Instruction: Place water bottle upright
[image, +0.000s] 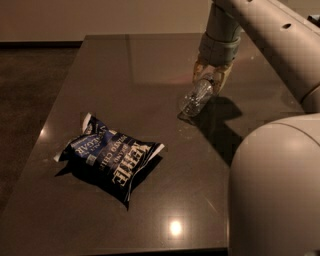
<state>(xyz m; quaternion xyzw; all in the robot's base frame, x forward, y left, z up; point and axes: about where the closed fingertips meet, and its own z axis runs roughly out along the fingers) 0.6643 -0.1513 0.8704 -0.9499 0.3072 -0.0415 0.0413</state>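
Dark glossy tabletop (125, 75), pale wall (100, 17) at the far edge, dark floor (25, 90) off to the left.

My pincer (211, 82) is down over the far right part of the tabletop, hanging off my arm (270, 30), which enters from the top right. Fingers (198, 74) are closed around the upper end of the water bottle (196, 96): one finger each side, bottle clamped between them.

Bottle is clear and ribbed. It's tilted, not upright: high end in the pincer, low end slanting toward the near left and touching the tabletop, or just about. Can't tell which end has the cap. Its shadow (220, 125) falls to the near right.

Chip bag (110, 157), dark blue with white lettering, lies flat on the near left part of the tabletop, well apart from bottle and pincer.

My rounded white body shell (275, 190) fills the near right corner and hides that part of the tabletop edge.
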